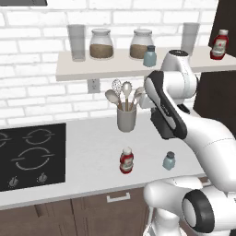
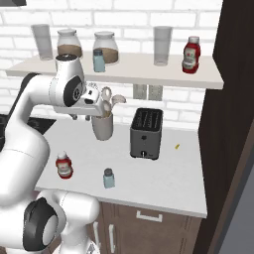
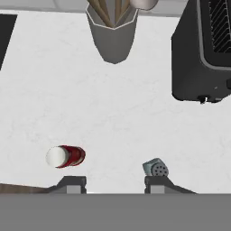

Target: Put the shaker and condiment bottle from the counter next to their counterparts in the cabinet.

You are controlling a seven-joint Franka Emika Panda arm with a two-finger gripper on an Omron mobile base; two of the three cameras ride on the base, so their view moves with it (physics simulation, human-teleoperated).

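Observation:
The shaker [image 1: 169, 161] [image 2: 108, 178] [image 3: 156, 168] stands upright near the counter's front edge. The red condiment bottle [image 1: 126, 160] [image 2: 63, 165] [image 3: 65, 156] stands to its left, a hand's width away. Their counterparts are on the cabinet shelf [image 1: 115, 69] [image 2: 124, 72]: a matching shaker [image 1: 150, 56] [image 2: 98, 60] beside a jar, and a red bottle [image 1: 220, 44] [image 2: 190, 54] at the right end. My gripper [image 2: 81, 117] [image 3: 113, 182] hangs high over the counter, pointing down, open with nothing between its fingers. In the hand view the shaker sits just above the right fingertip.
A grey utensil holder [image 1: 126, 117] [image 2: 102, 126] [image 3: 113, 36] with spoons stands behind the two items. A dark toaster [image 2: 147, 133] [image 3: 203, 49] is to its right, a cooktop [image 1: 32, 156] at the left. Two brown-filled jars [image 1: 101, 44] and two glasses [image 2: 162, 45] share the shelf. A dark cabinet panel [image 2: 233, 124] bounds the right.

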